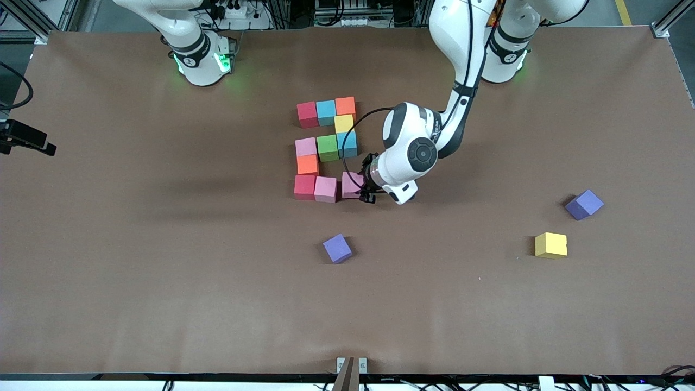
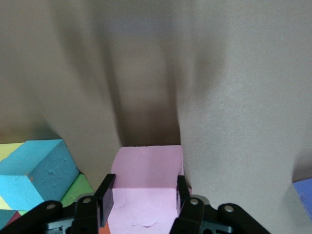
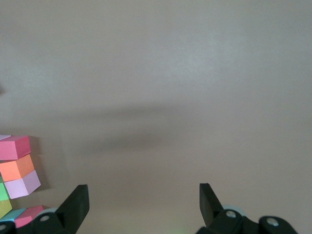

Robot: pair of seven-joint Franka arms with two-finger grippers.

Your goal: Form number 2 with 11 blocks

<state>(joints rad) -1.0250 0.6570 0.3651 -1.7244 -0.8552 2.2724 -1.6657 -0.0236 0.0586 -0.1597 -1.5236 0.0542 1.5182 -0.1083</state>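
Note:
Ten blocks sit together mid-table: red (image 1: pixel 307 114), light blue (image 1: pixel 326 112) and orange (image 1: pixel 345 106) in the row farthest from the camera, yellow (image 1: pixel 343 124) below the orange, then pink (image 1: pixel 305 146), green (image 1: pixel 328 147) and light blue (image 1: pixel 347 144), an orange (image 1: pixel 308 164), and red (image 1: pixel 304 187) with pink (image 1: pixel 326 189) in the nearest row. My left gripper (image 1: pixel 365 188) is shut on a third pink block (image 1: pixel 351 183) at the end of that nearest row, low at the table. In the left wrist view the left gripper (image 2: pixel 145 187) has a finger on each side of this pink block (image 2: pixel 146 163). My right gripper (image 3: pixel 144 195) is open and empty.
Two purple cubes lie loose, one (image 1: pixel 337 248) nearer the camera than the figure and one (image 1: pixel 584 205) toward the left arm's end. A loose yellow cube (image 1: pixel 550 245) lies near that second one. The right arm waits by its base (image 1: pixel 201 54).

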